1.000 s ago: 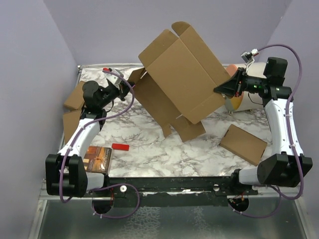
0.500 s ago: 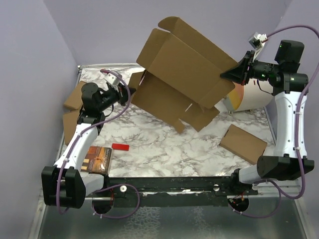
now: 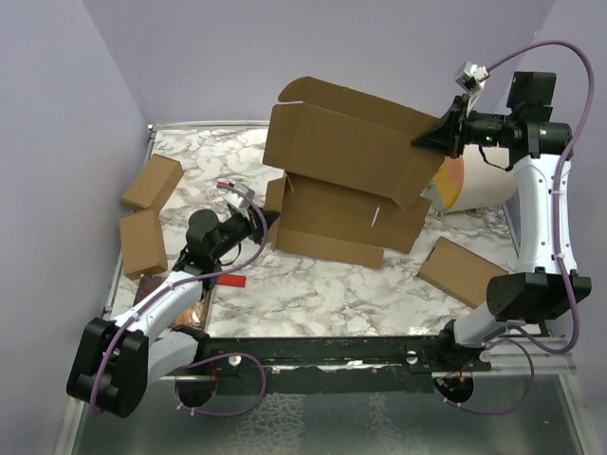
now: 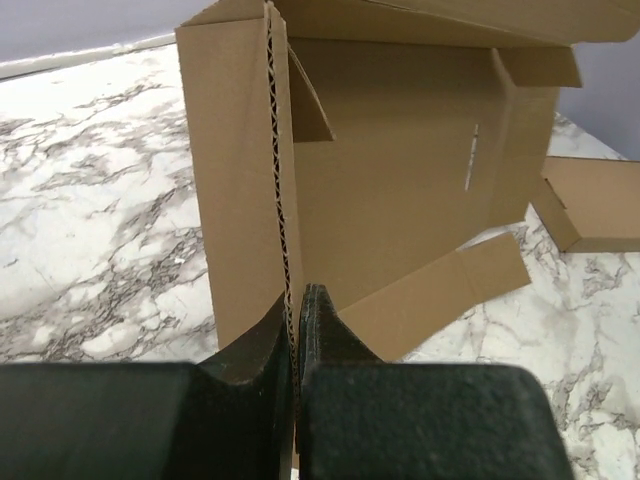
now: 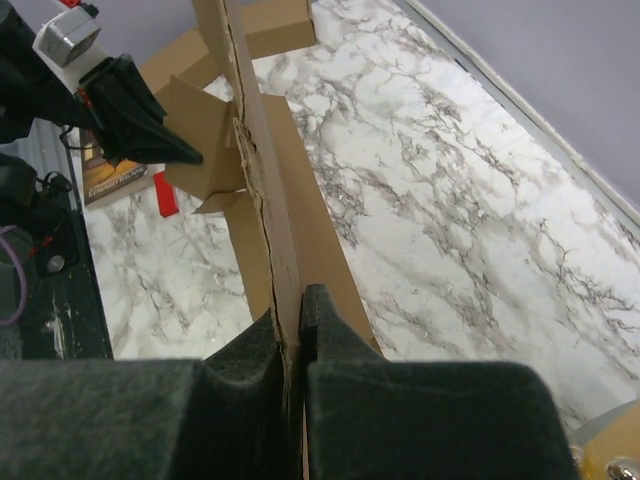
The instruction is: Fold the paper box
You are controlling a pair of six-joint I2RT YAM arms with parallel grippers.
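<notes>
Two edges of paper box [image 3: 341, 152] clamped, left fingers [image 4: 250, 350] low, right fingers [image 5: 338, 340] high (that side aloft), smaller box [image 3: 463, 275] nearby.

Count on the marble table [image 3: 313, 284]: one large paper box [image 3: 351, 152], three small cardboard boxes [image 3: 152, 182] [image 3: 142, 243] [image 3: 462, 273], one cream cylinder [image 3: 474, 180] with orange end, one red strip [image 3: 229, 281], one brown printed packet [image 5: 108, 175], two robot arms [image 3: 156, 305] [image 3: 536, 218].

L arm low, reaching fwd w/ elbow bent, left gripper [image 3: 268, 220] pinched tight on a side edge of the paper box [image 3: 341, 152]. R arm raised high, forearm level, wrist turned inward — right gripper [image 3: 424, 142] clamped on an upper edge.
</notes>
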